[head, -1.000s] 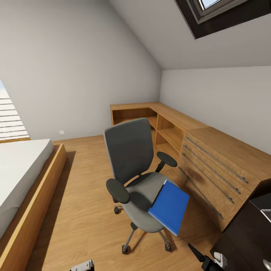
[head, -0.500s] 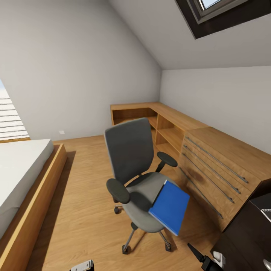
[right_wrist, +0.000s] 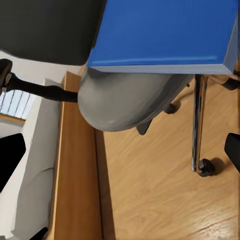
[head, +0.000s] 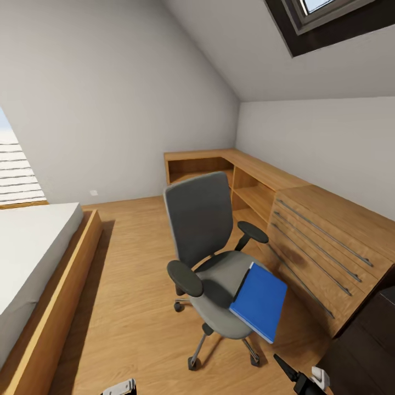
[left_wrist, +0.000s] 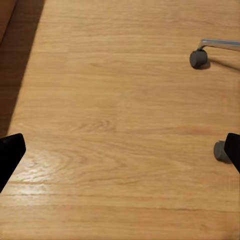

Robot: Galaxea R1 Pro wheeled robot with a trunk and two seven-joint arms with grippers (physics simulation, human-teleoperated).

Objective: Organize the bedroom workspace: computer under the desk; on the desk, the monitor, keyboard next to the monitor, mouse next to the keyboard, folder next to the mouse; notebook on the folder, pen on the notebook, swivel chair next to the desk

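The step in hand looks like the fetch of the folder (head: 259, 300) from the swivel chair (head: 211, 258). In the head view the chair stands on the wooden floor (head: 126, 296) between the bed (head: 33, 263) and the light wooden chest (head: 323, 241) with long bar handles. The blue folder lies tilted on the front of the seat, on the side toward the chest, with 1 corner hanging past the seat edge. A dark corner of the counter (head: 367, 343) shows at the lower right of that view, near the chair.

The right tool (right_wrist: 120, 165) points down at the front of the seat and the folder's near edge (right_wrist: 165, 35); its 2 fingertips stand wide apart and hold nothing. The left tool (left_wrist: 120, 155) hangs over bare floor near the chair's castors (left_wrist: 198, 58), likewise spread and empty.

As I judge it, the next move calls for closing in with the right arm on the overhanging corner. The folder is thin, so the fingers need to straddle its edge squarely.
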